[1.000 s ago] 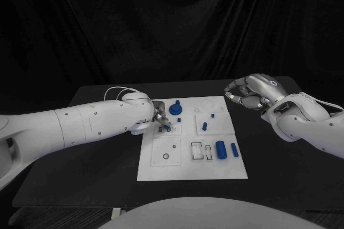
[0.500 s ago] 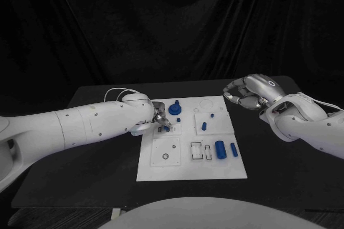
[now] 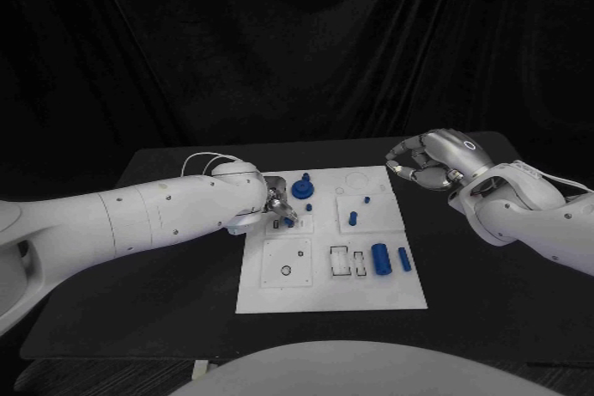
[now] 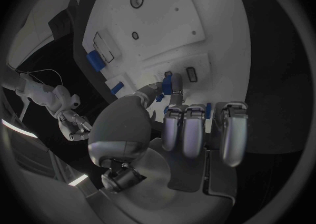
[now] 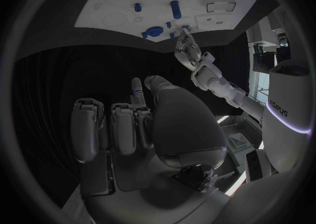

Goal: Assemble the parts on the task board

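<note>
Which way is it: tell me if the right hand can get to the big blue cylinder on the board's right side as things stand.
Probably yes. The right hand hangs over the table beyond the task board's far right corner, holding nothing. The big blue cylinder lies uncovered near the board's right edge, and the left hand works on the opposite side.

Black table [image 3: 148, 284] w/ white task board [image 3: 332, 293] lying flat at its middle.
</note>
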Controlling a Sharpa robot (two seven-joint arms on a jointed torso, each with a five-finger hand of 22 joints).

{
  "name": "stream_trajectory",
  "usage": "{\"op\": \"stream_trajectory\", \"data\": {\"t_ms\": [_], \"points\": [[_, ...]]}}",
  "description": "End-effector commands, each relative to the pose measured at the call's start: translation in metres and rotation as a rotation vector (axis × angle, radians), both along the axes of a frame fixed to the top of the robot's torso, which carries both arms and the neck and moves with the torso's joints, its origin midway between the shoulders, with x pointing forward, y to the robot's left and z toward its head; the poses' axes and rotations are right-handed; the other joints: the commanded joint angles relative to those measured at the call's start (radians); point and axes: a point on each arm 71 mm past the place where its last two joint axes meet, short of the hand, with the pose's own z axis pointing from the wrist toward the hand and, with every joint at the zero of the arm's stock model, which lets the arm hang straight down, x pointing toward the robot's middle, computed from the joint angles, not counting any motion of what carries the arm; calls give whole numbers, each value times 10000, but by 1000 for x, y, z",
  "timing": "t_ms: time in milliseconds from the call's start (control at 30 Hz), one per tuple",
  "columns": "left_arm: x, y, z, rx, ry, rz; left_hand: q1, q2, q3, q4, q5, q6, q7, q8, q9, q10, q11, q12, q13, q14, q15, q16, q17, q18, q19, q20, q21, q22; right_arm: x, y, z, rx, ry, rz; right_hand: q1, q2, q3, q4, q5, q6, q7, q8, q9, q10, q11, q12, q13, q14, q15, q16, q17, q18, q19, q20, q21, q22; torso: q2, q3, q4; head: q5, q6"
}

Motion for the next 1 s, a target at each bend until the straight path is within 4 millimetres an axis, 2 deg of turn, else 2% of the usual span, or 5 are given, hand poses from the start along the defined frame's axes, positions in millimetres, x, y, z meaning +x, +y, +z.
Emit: {"op": "stream_trajectory", "data": {"t_ms": [33, 267, 600, 1000], "points": [[-4, -3, -5, -47, 253, -191, 31, 120, 35, 27, 32, 5, -23, -64, 15, 1037, -91, -43, 2635, 1038, -78, 26, 2635, -36, 525, -46, -25, 2199, 0, 0, -1, 24, -19, -54, 117, -15, 46, 3, 53, 56, 30, -50, 8, 1065, 75, 36, 2634, 774, 77, -42, 1318, 76, 518, 70, -68, 2213, 3, 0, 2, -1, 0], [-6, -2, -7, 31, 381, -243, 34, 124, 40, 25, 32, 5, -24, -65, 17, 1037, -91, -43, 2635, 1038, -77, 26, 2635, -35, 521, -46, -29, 2195, 0, 0, -2, 20, 10, -56, 123, -16, 51, -1, 59, 41, 33, -59, 5, 1065, 72, 36, 2634, 772, 77, -47, 1307, 75, 519, 71, -65, 2214, 0, -1, 0, -34, 0], [-7, 1, -8, 34, 413, -226, 66, 131, 71, -3, 44, -8, -28, -72, 28, 1037, -92, -43, 2635, 1038, -76, 26, 2635, -32, 514, -45, -36, 2190, 0, 0, -2, 13, 41, -78, 135, -13, 66, -7, 71, -6, 39, -87, -4, 1065, 62, 36, 2634, 769, 71, -55, 1293, 78, 515, 69, -74, 2211, 2, -3, 0, 42, 0], [-7, 2, -8, -23, 372, -190, 84, 109, 84, -30, -1, -39, -14, -89, 43, 1037, -84, -43, 2635, 1038, -73, 26, 2635, -31, 510, -43, -42, 2188, 0, 1, -3, 11, 72, -63, 137, -11, 72, -7, 73, -28, 43, -100, -9, 1065, 61, 36, 2634, 767, 69, -59, 1285, 79, 513, 68, -78, 2210, 5, -1, 12, 31, 0]]}}
